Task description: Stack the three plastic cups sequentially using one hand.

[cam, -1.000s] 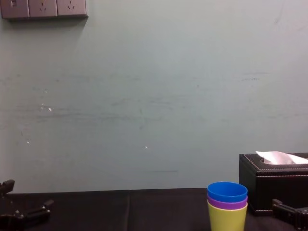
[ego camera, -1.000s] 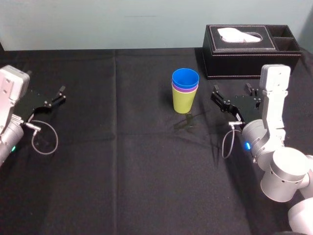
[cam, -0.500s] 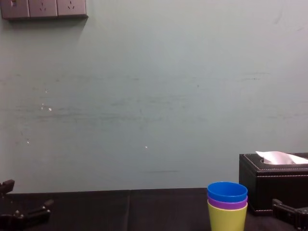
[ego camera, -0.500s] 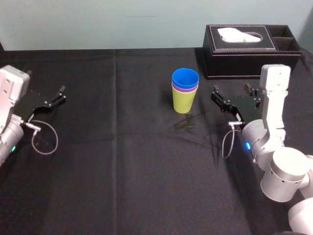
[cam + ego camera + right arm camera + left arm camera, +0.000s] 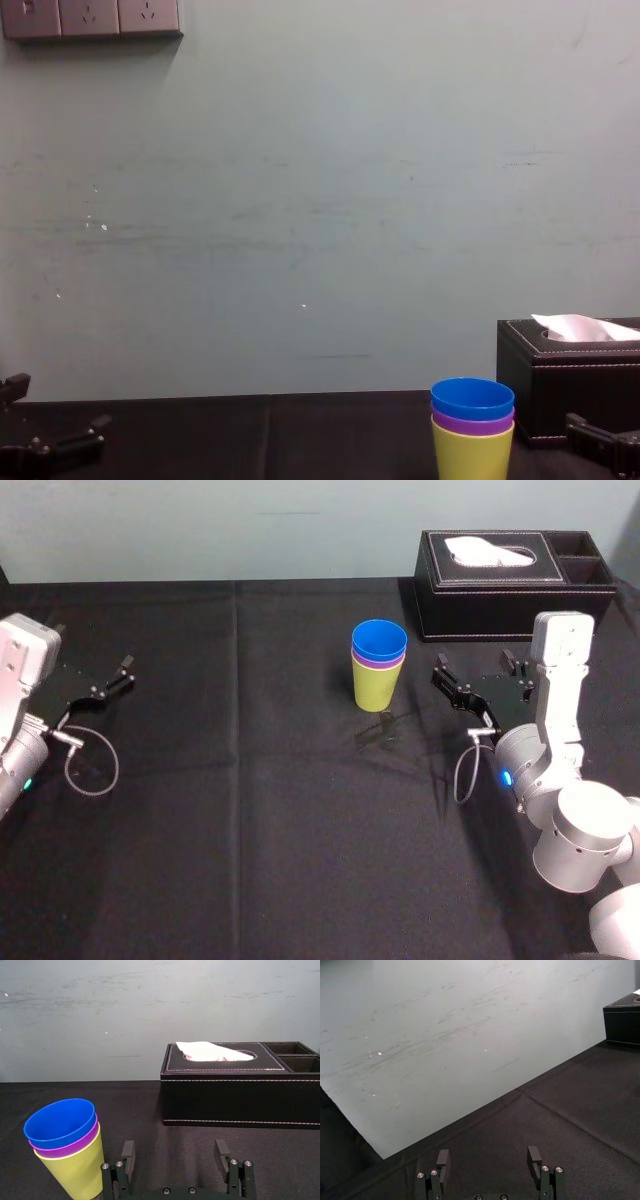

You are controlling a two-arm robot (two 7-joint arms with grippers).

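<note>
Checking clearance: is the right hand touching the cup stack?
Apart. The head view shows bare black cloth between the right hand and the cup stack.

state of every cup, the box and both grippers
blue cup: upright, nested in purple cup, topmost
purple cup: upright, nested in yellow-green cup
yellow-green cup: upright on table, bottom
tissue box: tissue poking out the top
left gripper: open, empty, far left
right gripper: open, empty, right of the yellow-green cup

Silver arm (image 5: 575,835) bears black right hand (image 5: 474,665), looped cable (image 5: 457,776)
</note>
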